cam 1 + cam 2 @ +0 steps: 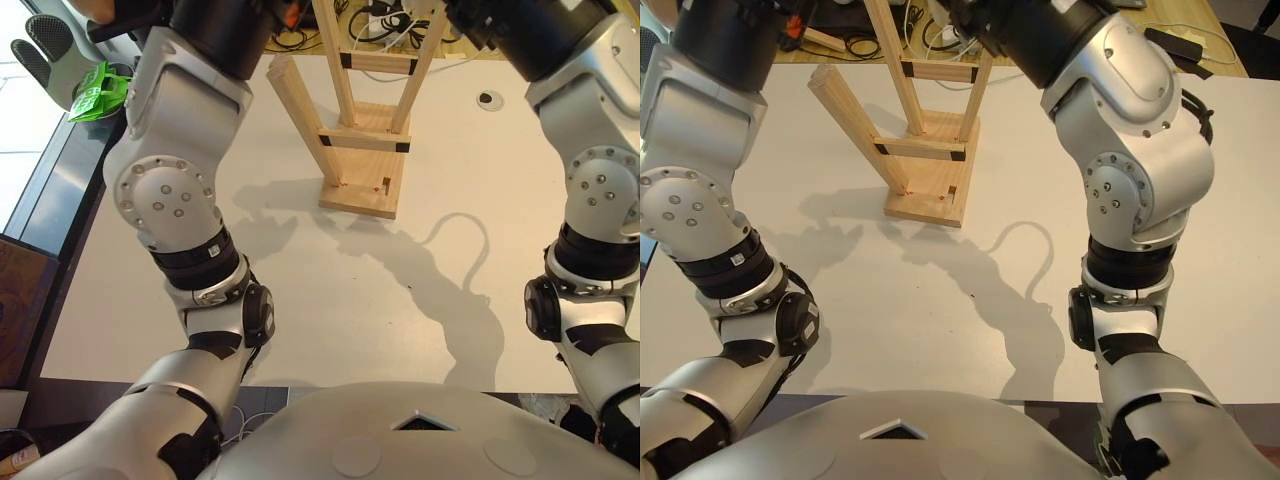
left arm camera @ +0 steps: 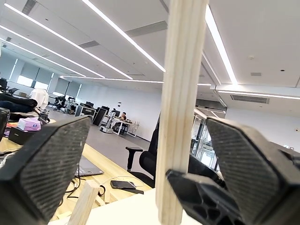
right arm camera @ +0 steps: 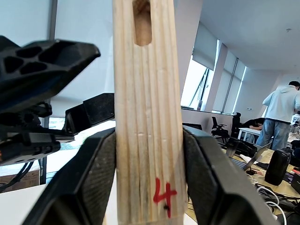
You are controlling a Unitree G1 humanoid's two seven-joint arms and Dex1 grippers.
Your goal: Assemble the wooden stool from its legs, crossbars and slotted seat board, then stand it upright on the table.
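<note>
The stool stands upside down, its slotted seat board (image 1: 362, 190) flat on the white table (image 1: 330, 300). Two legs (image 1: 336, 60) (image 1: 415, 65) rise from it, joined by one black-tipped crossbar (image 1: 364, 140). A third leg (image 1: 300, 110) leans out to the left. In the left wrist view, my left gripper (image 2: 149, 121) is open around a pale leg (image 2: 180, 117), which stands near one finger (image 2: 243, 168) and well clear of the other. My right gripper (image 3: 149, 133) is shut on a leg (image 3: 145, 93) that has a slot and a red 4; both pads press its sides.
Cables (image 1: 385, 20) lie along the table's far edge behind the stool. A round grommet hole (image 1: 489, 99) sits at the far right. A green item (image 1: 95, 92) sits beyond the table's left side. Bare tabletop stretches in front of the stool.
</note>
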